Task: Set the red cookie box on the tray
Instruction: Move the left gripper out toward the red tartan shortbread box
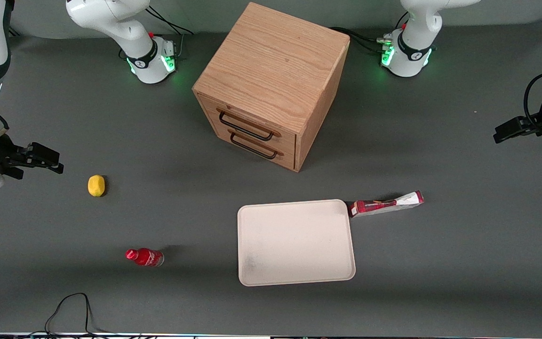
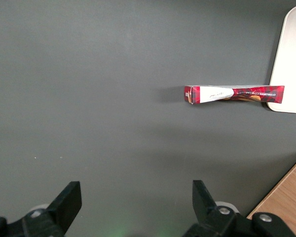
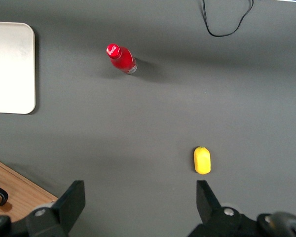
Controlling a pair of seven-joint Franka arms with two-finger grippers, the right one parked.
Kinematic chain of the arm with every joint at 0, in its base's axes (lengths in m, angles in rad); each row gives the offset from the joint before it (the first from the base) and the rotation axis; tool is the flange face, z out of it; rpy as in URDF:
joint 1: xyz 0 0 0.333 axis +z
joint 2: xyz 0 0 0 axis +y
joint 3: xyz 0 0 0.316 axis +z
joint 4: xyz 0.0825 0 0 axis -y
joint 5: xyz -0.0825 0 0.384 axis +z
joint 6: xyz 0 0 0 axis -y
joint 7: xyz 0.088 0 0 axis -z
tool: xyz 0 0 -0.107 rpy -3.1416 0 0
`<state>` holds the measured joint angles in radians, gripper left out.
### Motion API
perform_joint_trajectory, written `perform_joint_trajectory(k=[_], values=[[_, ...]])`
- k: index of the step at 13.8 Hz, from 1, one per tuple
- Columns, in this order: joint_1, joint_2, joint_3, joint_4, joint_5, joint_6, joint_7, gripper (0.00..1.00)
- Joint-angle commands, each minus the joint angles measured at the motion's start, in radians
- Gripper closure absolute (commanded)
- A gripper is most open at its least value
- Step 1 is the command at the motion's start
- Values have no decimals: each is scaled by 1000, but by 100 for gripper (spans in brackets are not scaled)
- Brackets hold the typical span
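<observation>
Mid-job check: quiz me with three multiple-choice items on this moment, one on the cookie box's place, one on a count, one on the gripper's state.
1. The red cookie box lies: A on the tray; B on the table beside the tray; C in a drawer.
2. Handles on the cabinet front: A one; B two; C three.
3. The gripper is: A open, empty; B shut on the box; C shut, empty.

Answers: B, one end meets the tray's corner, nothing lies on the tray; B, two black handles show; A, fingers stand wide apart above bare table.
</observation>
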<state>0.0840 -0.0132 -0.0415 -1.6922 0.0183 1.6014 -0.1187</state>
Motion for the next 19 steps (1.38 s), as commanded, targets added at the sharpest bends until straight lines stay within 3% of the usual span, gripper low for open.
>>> perform_joint_trajectory(k=[1,13,19], values=[[-9,12,0,32,-3,-28,-1,0],[-36,38,-26,49,9,-29,77,0],[-55,116,-90,207,19,-121,106,0]])
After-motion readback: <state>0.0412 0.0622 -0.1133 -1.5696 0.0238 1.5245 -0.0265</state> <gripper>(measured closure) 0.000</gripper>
